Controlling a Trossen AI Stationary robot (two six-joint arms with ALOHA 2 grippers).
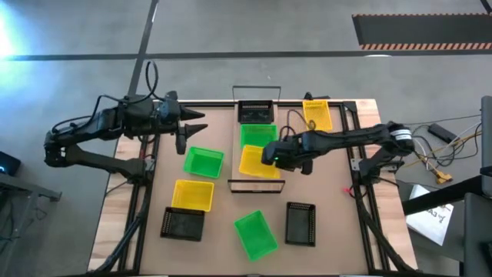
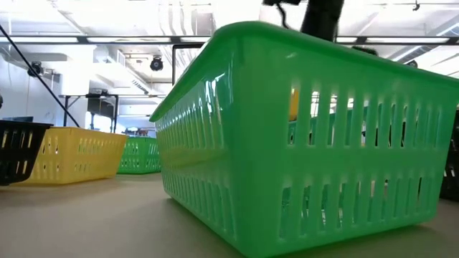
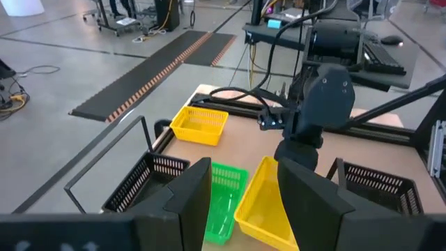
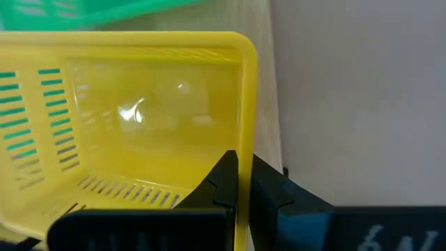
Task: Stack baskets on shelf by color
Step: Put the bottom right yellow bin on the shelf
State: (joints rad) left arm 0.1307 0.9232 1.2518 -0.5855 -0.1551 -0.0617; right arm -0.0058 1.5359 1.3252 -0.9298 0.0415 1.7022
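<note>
On the shelf (image 1: 233,183), a black basket (image 1: 256,113) sits at the far end with a green basket (image 1: 256,134) next to it. My right gripper (image 1: 270,156) is shut on a yellow basket (image 1: 254,164) over the shelf's near end. Loose on the table are a green basket (image 1: 204,161), a yellow basket (image 1: 192,195), a black basket (image 1: 183,223), another green basket (image 1: 255,233), another black basket (image 1: 300,223) and a yellow basket (image 1: 317,115) at the far right. My left gripper (image 1: 192,127) hovers open over the table's far left. My right gripper pinches the yellow basket's right-hand wall at its rim (image 4: 244,157), with one finger (image 4: 221,183) inside the basket and the other outside. The fingers come from above, slanting in from the table's right. The basket (image 3: 268,202) looks tilted, its held side raised.
The shelf's thin black wire frame (image 1: 256,89) stands at its far end. The nearest green basket (image 2: 301,143) fills the low view, with a yellow basket (image 2: 72,154) and a black basket (image 2: 14,150) beside it. Black rails run along both table sides. Cables lie beyond the right edge.
</note>
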